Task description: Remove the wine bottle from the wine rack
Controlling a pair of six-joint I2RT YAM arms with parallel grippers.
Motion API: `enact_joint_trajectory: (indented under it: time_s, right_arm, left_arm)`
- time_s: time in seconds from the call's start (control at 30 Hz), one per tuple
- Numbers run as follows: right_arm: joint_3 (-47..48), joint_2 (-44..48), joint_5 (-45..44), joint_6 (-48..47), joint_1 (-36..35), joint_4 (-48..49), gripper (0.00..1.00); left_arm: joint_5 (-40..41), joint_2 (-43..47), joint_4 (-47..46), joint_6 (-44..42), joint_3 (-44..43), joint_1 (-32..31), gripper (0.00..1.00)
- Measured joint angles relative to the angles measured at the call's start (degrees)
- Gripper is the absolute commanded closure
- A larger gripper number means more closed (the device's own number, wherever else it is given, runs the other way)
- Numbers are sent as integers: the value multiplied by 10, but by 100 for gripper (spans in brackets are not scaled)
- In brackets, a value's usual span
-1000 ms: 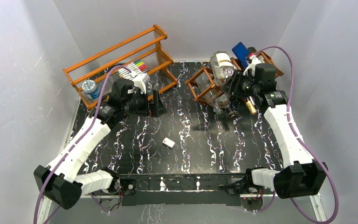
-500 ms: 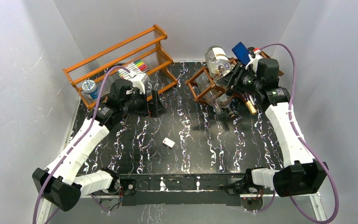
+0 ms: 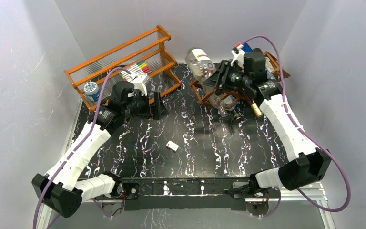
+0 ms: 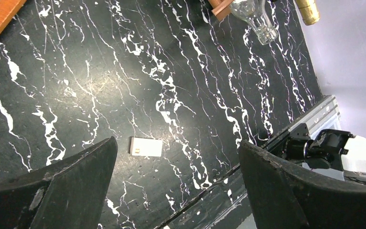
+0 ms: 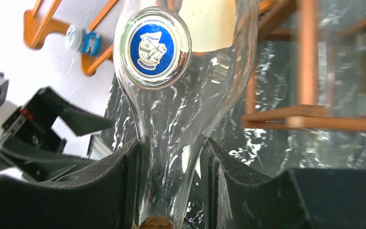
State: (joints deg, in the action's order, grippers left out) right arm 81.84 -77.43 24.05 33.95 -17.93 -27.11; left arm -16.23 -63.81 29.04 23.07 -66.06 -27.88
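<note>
The right arm reaches to the far right of the desk. The right jaws are closed narrow on the neck of the wine bottle. This clear bottle has a cream label and a round blue medallion on its shoulder. It is out of the cells and in the air, tilted with its base toward the far left, over the left end of the wine rack. In the right wrist view the neck runs between the 2 dark pads, which press in on both sides.

The rack stands on the desk at the far right. 1 more clear bottle lies in it with its neck pointing near. A gold-capped bottle neck sticks out just to its right.

The left arm hovers over the desk just in front of the orange shelf. The left jaws are spread wide and hold nothing. In the left wrist view a small white card lies flat on the desk below the gap between them. The shelf holds coloured markers and a blue-and-white jar.
</note>
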Motion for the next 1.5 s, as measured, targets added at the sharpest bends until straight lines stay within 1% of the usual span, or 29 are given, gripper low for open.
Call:
enact_joint_trajectory:
  time_s: [0.13,0.3,0.47,0.63,0.8,1.03,1.23,1.37,1.5]
  right_arm:
    - [17,-16,10,4,-55,9,100]
    - [18,-47,30,18,-110,23,100]
    - [16,-83,31,39,-141,23,100]
    - [-8,-103,31,63,-162,35,100]
    - [-21,-130,31,66,-182,31,100]
    - [-33,-155,43,45,-196,21,100]
    - [-49,-159,50,6,-196,-19,100]
    - [-53,-162,60,-12,-196,-36,93]
    - [-59,-169,75,-23,-196,-36,88]
  left_arm:
    - [17,13,2,1,0,0,2]
    - [55,62,1,8,7,0,2]
    - [92,128,-6,14,35,0,2]
    - [82,151,-32,-13,47,0,2]
    - [29,148,-80,-89,71,0,2]
    - [-66,145,-184,-252,147,0,2]
    - [-136,94,-269,-388,183,-12,2]
    - [-174,59,-333,-437,213,-34,2]
    - [-192,11,-364,-466,221,-42,2]
